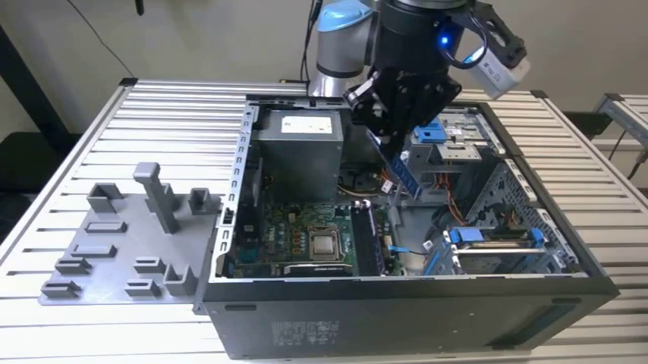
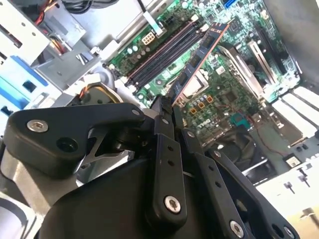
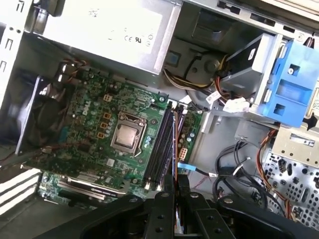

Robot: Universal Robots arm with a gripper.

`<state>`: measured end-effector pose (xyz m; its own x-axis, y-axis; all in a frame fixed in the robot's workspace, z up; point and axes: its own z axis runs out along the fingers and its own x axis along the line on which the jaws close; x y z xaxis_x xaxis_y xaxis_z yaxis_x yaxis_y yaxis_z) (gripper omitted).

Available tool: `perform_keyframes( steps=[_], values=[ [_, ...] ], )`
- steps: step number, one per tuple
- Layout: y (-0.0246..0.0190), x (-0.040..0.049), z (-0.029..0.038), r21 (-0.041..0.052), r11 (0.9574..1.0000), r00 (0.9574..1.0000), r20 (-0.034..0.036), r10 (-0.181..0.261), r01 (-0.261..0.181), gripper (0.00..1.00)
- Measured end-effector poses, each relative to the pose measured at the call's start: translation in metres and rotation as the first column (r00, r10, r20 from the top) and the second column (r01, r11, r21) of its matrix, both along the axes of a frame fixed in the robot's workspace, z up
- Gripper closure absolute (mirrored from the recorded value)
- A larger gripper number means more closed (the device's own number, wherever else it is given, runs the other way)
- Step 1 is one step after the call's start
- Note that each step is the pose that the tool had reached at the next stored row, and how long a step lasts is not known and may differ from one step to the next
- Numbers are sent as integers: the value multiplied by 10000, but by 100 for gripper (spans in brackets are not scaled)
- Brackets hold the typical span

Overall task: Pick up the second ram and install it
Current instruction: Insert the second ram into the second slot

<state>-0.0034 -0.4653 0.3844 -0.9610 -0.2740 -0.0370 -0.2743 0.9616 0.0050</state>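
The gripper [image 2: 163,107] has its fingers clamped on the second ram [image 2: 198,57] inside the computer case [image 1: 405,303]. The stick hangs clear above the motherboard [image 3: 99,124], its long axis roughly in line with the black sockets [image 3: 158,147] below.

The pincer [image 2: 165,105] hides the second ram's [image 2: 199,59] end.

Slatted metal table [image 1: 152,114], ribs running across the exterior view left to right. On it, twds the exterior view's right: open PC case [image 1: 405,326] lying on its side, insides facing up. Just beside the case, on the exterior view's left: flat grey fixture plate [image 1: 111,262] w/ upright blocks.
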Motion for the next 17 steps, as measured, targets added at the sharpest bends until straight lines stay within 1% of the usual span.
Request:
perform_keyframes(
  steps=[2, 4, 7, 9, 12, 17],
  values=[
    [0, 0, -12, 0, 9995, 9995, -4, -300, 300, 86],
    [0, 0, -24, 0, 9982, 9982, -11, -597, 597, 86],
    [0, 0, -45, 0, 9944, 9944, -20, -1058, 1058, 86],
    [0, 0, -60, -2, 9906, 9905, -21, -1371, 1371, 86],
    [0, 0, -83, -2, 9830, 9830, -24, -1834, 1834, 86],
    [0, 0, -115, -5, 9724, 9724, -46, -2331, 2331, 86]
  ],
)
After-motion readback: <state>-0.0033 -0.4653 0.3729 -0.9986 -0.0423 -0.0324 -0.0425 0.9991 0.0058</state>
